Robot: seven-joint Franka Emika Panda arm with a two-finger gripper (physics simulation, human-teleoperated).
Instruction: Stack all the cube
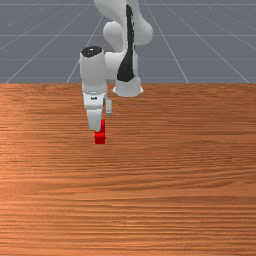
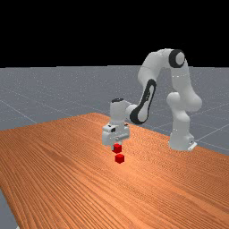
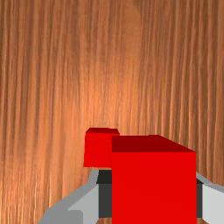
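Since a stack builds upward, the hand (image 3: 154, 199) clasps the upper cube (image 2: 117, 148) aloft, likely to clear the lower cube (image 2: 119, 159), which sits on the table (image 2: 67, 179), near six o'clock from it in the far view.

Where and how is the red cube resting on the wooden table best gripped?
By two opposite upright faces of the lower red cube, jaws coming straight down: it sits flat and its edges look lined up with those of the held red cube, so little turn seems needed. The held one would need releasing first.
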